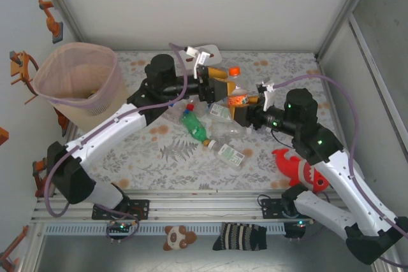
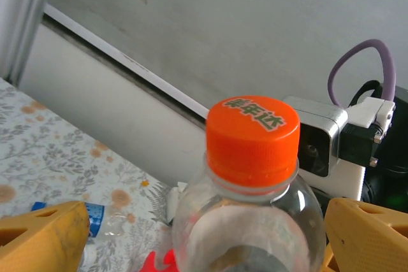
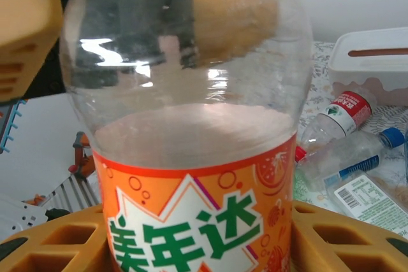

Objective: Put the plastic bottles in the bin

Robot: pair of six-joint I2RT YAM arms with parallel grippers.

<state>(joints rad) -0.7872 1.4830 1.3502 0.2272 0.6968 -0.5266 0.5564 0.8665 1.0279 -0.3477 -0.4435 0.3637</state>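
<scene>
Orange-capped clear plastic bottle (image 1: pixel 234 86) is pinched at its label by right gripper (image 1: pixel 239 104); left gripper (image 1: pixel 223 86) is spread. Judged light, crushable.

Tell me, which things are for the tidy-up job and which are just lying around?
For the job: orange-capped bottle, green bottle, clear bottles on the table, bin.
Just lying about: red shark toy, white tissue box, teddy bear, striped sock.

Orange-capped bottle (image 3: pixel 191 93): clear glossy plastic, smooth printed label. Bin (image 1: pixel 102 103): translucent plastic.
</scene>
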